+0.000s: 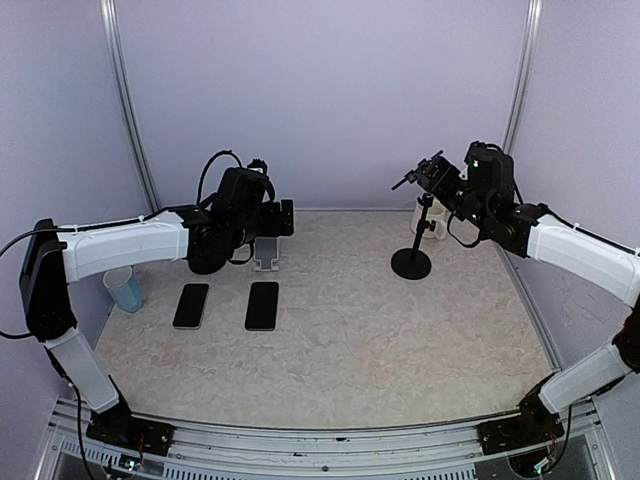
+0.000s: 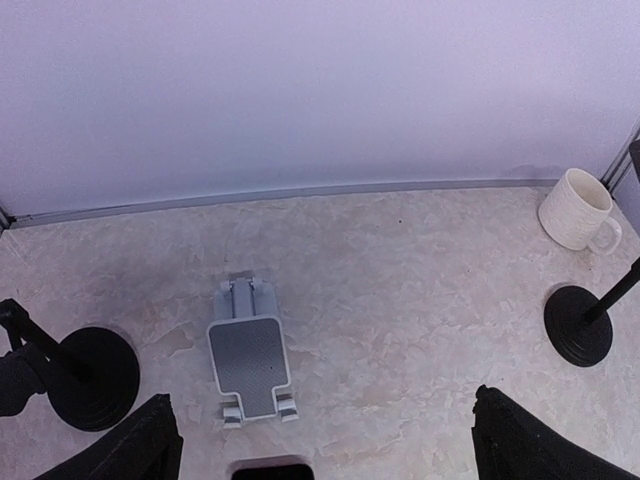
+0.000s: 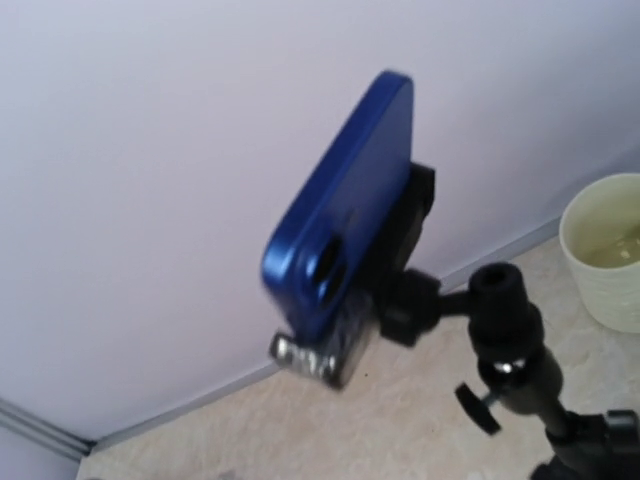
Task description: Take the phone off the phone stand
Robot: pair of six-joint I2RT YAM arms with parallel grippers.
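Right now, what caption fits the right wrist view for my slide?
Blue phone clamped at a tilt in the black phone stand, white mug at the right edge.

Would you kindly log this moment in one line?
blue phone: clamped in black stand | right end effector: near phone, no grip | left end effector: open above grey stand

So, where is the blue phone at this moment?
In the right wrist view the blue phone sits clamped on the black stand, at the right rear of the table, beside the white cup.
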